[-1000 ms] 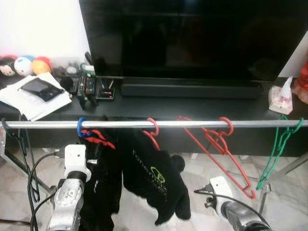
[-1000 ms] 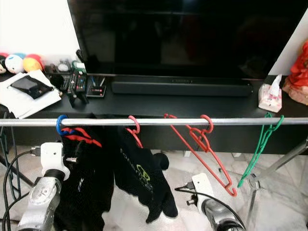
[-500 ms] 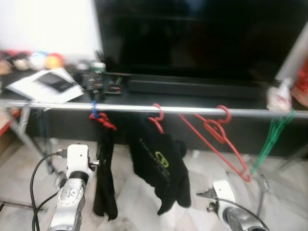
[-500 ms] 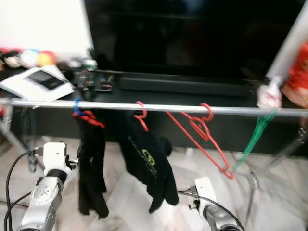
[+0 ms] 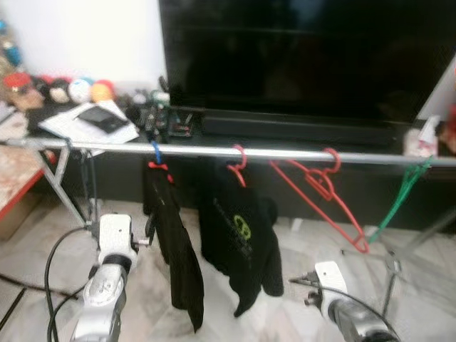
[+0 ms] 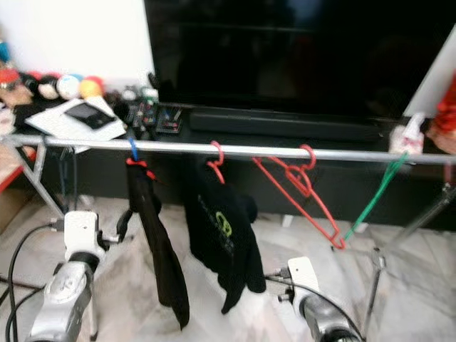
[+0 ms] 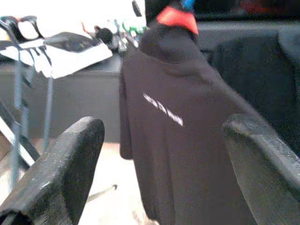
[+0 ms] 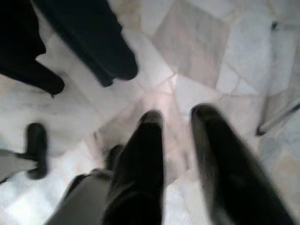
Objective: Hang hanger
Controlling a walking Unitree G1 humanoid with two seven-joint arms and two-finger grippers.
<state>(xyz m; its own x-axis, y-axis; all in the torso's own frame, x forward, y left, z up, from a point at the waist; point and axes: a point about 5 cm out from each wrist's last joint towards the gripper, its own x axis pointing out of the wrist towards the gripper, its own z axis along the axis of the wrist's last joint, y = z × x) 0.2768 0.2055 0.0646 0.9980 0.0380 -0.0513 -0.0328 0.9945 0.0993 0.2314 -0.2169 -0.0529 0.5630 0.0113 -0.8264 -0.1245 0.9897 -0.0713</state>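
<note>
white wall (image 5: pixel 85 35); black TV (image 5: pixel 306 57); dark console (image 5: pixel 285 153); marble floor (image 5: pixel 420 285)

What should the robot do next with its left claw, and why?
Probably draw the left claw back a little and leave the black shirt alone. Its blue hook already sits over the rail. The claw is open and holds nothing, with the shirt hanging just ahead of it.

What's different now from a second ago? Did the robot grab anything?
The camera backed away, shifting the whole view. The black garment on the blue hanger looks turned edge-on. Nothing grabbed: left claw and right claw are open. Red hanger and green hanger stayed on the rail.
</note>
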